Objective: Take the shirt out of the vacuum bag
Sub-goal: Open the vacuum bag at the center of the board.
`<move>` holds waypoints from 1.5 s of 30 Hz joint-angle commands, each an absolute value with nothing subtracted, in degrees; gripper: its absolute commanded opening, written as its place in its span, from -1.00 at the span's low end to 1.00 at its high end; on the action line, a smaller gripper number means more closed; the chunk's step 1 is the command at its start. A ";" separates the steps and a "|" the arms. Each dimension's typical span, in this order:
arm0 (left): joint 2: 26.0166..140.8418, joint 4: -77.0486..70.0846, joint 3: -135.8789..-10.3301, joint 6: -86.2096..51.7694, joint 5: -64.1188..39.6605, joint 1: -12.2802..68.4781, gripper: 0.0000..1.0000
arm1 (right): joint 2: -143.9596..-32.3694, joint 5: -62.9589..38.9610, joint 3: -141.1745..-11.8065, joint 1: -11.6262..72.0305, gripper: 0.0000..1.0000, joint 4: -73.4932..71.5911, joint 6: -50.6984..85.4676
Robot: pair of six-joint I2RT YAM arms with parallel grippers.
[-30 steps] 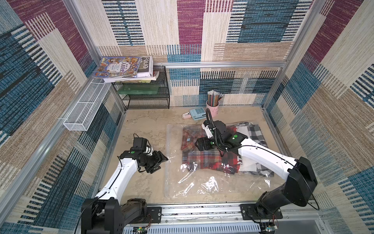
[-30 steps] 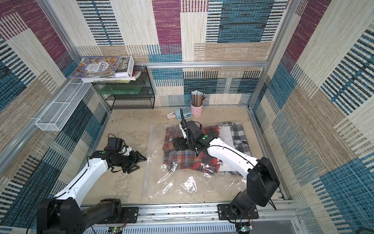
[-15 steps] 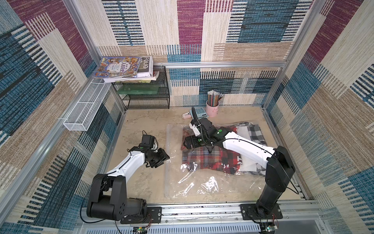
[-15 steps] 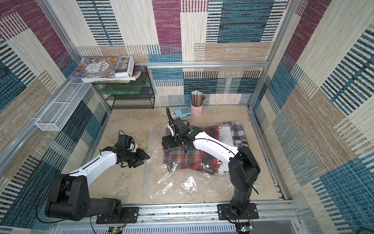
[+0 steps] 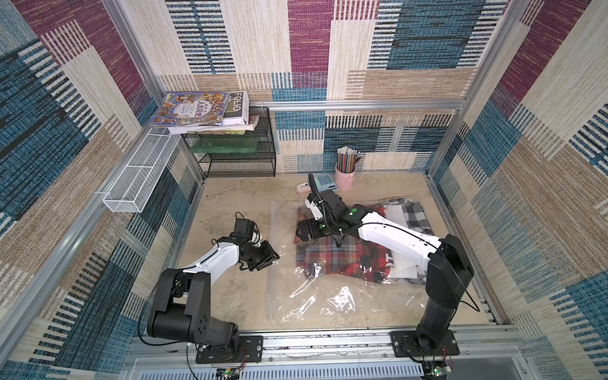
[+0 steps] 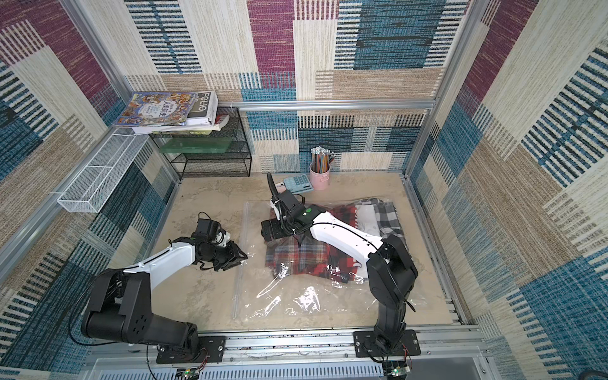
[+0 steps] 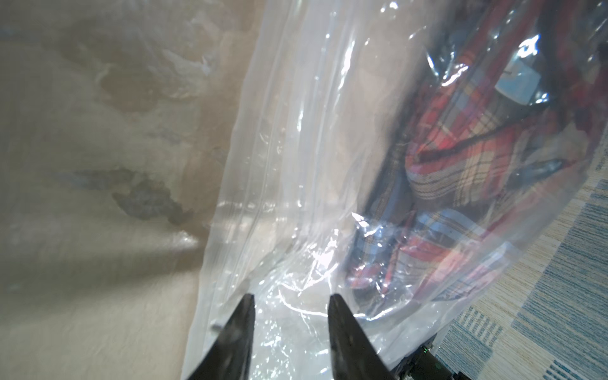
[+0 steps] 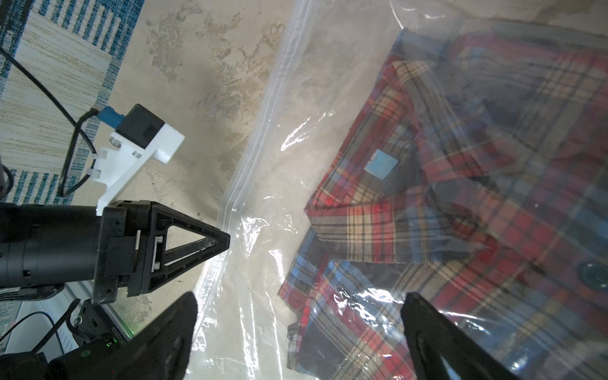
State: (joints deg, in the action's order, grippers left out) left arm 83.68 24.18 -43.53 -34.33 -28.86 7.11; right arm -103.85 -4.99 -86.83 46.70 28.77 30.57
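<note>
**Task item.** The vacuum bag [image 5: 329, 297] lies flat on the tabletop [image 5: 230, 204] and covers its centre and 3 o'clock half in both top views. The red plaid shirt [image 5: 329, 258] is inside, in the bag's 12 o'clock half, with its collar toward 9 o'clock. The bag's 6 o'clock half shows crinkled film over the tabletop.

**Edges and room.**
- The zip-seal edge [image 5: 271, 289] runs straight down the bag's 9 o'clock side.
- From that edge to the 9 o'clock wall the tabletop is bare apart from the left arm [image 5: 217, 260].
- The bag's 3 o'clock edge lies close to the side frame, and its 6 o'clock edge is near the front rail [image 5: 329, 342].
- A calculator [image 5: 324, 182] and a pink pencil cup [image 5: 345, 177] stand just past its 12 o'clock edge.

**Jaws.**
- The left jaws point toward 3 o'clock and meet the zip-seal edge near its middle.
- They stand partly apart with a modest gap. Whether film sits between them cannot be told.
- The right arm [image 5: 394, 240] reaches across the bag toward 9 o'clock.
- The right jaws stand spread wide over the shirt's collar end and grip nothing. Contact with the film cannot be told.
</note>
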 commanded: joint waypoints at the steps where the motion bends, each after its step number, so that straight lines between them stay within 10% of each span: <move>1: 82.06 25.83 -43.01 -32.33 -26.40 7.12 -0.14 | -104.28 -4.83 -87.68 46.74 0.97 29.48 30.10; 22: 87.15 23.55 -44.45 -30.24 -23.01 9.03 -0.17 | -104.97 -3.61 -87.34 46.85 1.00 29.44 29.58; 37: 80.17 22.70 -42.92 -31.93 -32.69 10.20 -0.86 | -108.47 -8.73 -93.80 47.96 1.00 31.29 30.32; 45: 75.89 22.97 -40.37 -31.11 -36.45 10.80 -0.91 | -118.88 -13.40 -108.39 49.94 0.98 38.24 31.64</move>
State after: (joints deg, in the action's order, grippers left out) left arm 76.71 22.35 -40.80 -31.75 -34.20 10.63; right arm -116.27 -10.63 -105.34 49.54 34.11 30.63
